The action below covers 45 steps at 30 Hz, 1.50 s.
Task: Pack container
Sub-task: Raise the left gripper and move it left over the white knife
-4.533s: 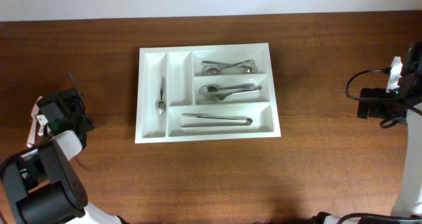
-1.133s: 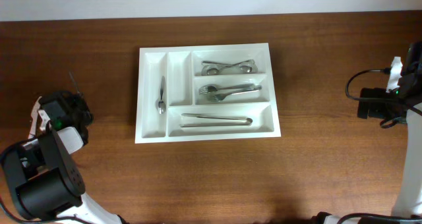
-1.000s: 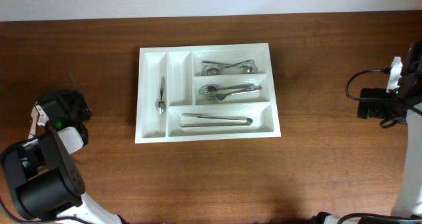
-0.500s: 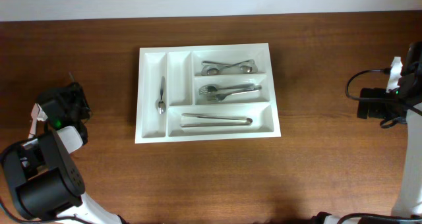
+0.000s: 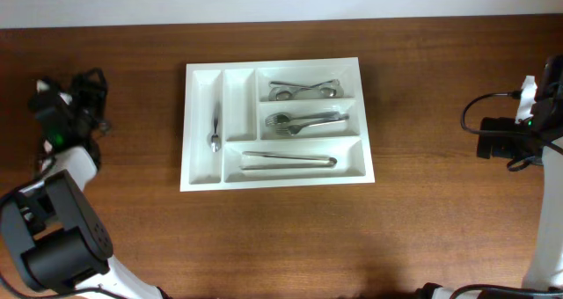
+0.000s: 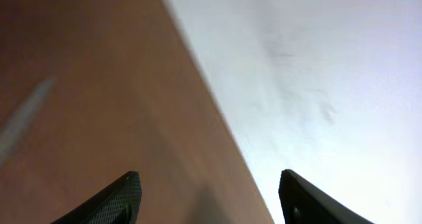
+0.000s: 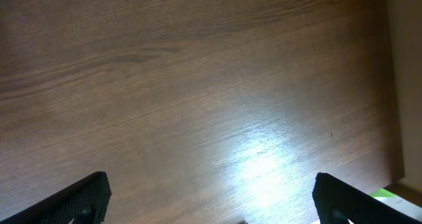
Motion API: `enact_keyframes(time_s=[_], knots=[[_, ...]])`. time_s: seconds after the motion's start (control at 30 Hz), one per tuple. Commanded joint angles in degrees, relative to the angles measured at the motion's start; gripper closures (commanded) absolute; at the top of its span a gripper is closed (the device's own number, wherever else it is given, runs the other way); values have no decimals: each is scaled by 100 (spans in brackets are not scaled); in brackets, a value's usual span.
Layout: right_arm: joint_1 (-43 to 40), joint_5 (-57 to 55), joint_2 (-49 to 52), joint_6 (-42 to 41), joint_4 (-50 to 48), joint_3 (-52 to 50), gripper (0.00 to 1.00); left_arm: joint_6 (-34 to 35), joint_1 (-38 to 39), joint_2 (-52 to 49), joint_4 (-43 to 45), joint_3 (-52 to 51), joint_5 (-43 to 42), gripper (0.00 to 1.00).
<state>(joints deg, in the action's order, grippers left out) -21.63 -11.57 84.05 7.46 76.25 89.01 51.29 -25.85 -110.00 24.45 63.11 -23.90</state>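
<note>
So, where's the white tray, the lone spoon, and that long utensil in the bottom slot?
white tray (image 5: 237,105), overhead view, bare second slot.
lone spoon (image 5: 215,126), overhead view, mid-handle.
long utensil (image 5: 288,161), overhead view, its middle.

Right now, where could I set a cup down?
Bare wood: between the container and the right arm, and along the near edge of the table. Crowded: by the left arm; inside the container, one narrow compartment is empty.

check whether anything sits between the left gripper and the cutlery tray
Nothing visible does. From overhead, only bare wooden table lies between the left gripper, whose jaws stand open, and the white cutlery tray.
</note>
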Motion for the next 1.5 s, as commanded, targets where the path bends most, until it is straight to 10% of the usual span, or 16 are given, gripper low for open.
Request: enact_keyframes(time_s=[0.0,0.33,0.53,0.8,1.47], knots=[[-26,-92,-107,-46,-2,2,1,-1561,-46,109,-896,780,-782,30],[-26,-92,-107,-48,-2,2,1,-5224,-839,680,-7012,3838,-127,19],[-26,-92,-107,-46,-2,2,1,-6485,-1156,868,-8961,4688,1250,13],[-26,-92,-107,-48,-2,2,1,-6693,-1182,868,-9624,4660,3727,1],[-20,-92,-107,-48,-2,2,1,-6511,-1228,525,-8435,4638,2798,1]])
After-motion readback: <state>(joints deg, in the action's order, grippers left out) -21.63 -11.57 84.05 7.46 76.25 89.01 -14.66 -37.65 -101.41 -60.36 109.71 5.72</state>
